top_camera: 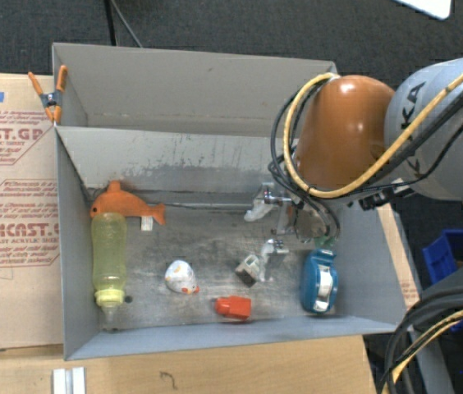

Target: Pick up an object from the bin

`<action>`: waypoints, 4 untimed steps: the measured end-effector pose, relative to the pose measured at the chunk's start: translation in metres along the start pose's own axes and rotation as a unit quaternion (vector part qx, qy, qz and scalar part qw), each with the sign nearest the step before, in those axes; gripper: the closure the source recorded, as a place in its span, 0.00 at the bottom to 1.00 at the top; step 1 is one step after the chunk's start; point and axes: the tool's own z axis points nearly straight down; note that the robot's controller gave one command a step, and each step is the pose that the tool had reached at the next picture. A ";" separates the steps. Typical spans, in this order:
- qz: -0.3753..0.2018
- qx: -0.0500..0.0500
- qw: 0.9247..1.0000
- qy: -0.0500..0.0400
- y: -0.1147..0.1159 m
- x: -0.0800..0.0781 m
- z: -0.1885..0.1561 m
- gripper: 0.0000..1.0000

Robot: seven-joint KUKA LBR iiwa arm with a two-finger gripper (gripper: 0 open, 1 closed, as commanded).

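My gripper hangs low over the right middle of the bin floor. It is open, one fingertip toward the back and the other toward the front, with bare floor between them. A blue tape measure lies just right of the front fingertip. A small red block rests on the floor a little in front of that fingertip. Further left sits a white rounded toy with orange marks.
An orange fish toy lies at the back left, touching the top of a yellow-green plastic bottle that runs along the left wall. The arm with its orange cover and cables overhangs the bin's right side.
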 end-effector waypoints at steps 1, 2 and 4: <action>-0.015 0.000 1.000 -0.003 -0.012 -0.005 0.063 0.00; 0.014 0.000 1.000 0.003 -0.018 -0.003 0.103 0.00; 0.074 0.000 0.997 0.000 -0.025 0.008 0.114 0.00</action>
